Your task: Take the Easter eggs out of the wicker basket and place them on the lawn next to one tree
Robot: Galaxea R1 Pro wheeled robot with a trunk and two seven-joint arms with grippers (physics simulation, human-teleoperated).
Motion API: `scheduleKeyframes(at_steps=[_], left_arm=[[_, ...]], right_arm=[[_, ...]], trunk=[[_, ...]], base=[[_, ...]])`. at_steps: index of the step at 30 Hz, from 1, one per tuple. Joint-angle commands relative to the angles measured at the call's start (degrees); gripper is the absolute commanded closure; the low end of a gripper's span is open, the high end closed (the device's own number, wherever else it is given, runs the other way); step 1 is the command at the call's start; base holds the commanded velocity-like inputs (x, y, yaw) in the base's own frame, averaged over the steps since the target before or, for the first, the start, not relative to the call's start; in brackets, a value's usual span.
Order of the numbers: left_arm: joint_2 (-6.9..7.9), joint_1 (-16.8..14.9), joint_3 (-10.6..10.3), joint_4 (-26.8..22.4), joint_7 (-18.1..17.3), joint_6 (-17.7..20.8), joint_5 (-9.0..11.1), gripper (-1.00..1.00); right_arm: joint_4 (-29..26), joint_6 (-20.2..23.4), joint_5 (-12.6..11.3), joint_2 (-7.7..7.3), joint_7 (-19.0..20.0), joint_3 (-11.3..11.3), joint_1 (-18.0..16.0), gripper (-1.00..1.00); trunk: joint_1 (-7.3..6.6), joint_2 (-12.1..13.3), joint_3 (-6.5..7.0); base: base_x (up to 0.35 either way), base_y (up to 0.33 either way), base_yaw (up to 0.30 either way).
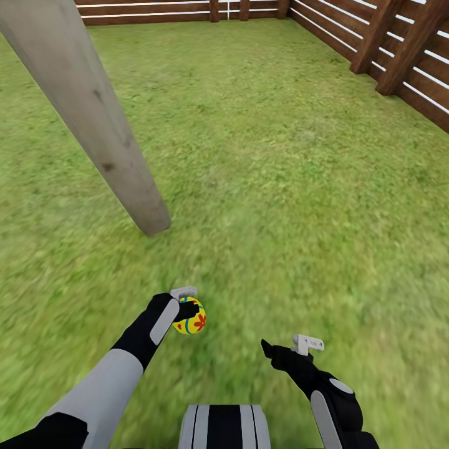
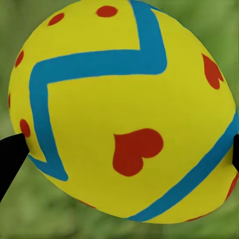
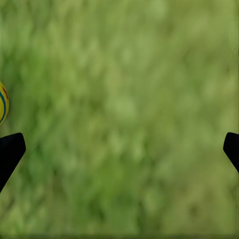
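My left gripper is shut on a yellow Easter egg with blue zigzag bands and red marks, held above the lawn. Up close in the left wrist view the egg sits between the two black fingertips. My right gripper hangs open over bare grass, its black fingertips spread wide apart. A sliver of the egg shows at the edge of the right wrist view. The pale grey-beige tree trunk meets the grass just ahead and left of the held egg. The wicker basket is out of view.
A brown slatted wooden fence runs along the right side and the far end of the garden. Open grass stretches ahead and to the right. My base's striped top shows at the bottom of the head view.
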Motion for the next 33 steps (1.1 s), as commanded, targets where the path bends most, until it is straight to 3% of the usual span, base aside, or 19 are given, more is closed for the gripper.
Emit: scheduleKeyframes(at_steps=[1, 14, 15, 24, 33], left_arm=[[0.05, 0.0, -0.2, 2.0, 0.5, -0.4, 1.1, 1.00], [0.05, 0.0, -0.2, 2.0, 0.5, -0.4, 1.1, 1.00], [0.05, 0.0, -0.2, 2.0, 0.5, -0.4, 1.1, -1.00], [0.05, 0.0, -0.1, 2.0, 0.4, -0.4, 1.1, -1.00], [0.05, 0.0, -0.1, 2.1, 0.5, -0.4, 1.1, -1.00]], right_arm=[[-0.1, 0.3, -0.3, 0.01, -0.1, 0.0, 0.0, -1.00], [-0.1, 0.3, -0.3, 0.01, -0.1, 0.0, 0.0, -1.00], [-0.1, 0.3, -0.3, 0.01, -0.1, 0.0, 0.0, -1.00], [-0.1, 0.3, -0.3, 0.01, -0.1, 0.0, 0.0, -1.00], [-0.1, 0.3, -0.3, 0.01, -0.1, 0.0, 0.0, -1.00]], trunk=[[0.02, 0.0, -0.05], [0.08, 0.0, -0.49], [0.08, 0.0, -0.49], [0.08, 0.0, -0.49], [-0.16, 0.1, 1.50]], base=[[0.000, 0.000, 0.000], [0.000, 0.000, 0.000], [0.000, 0.000, 0.000], [0.000, 0.000, 0.000], [0.000, 0.000, 0.000]])
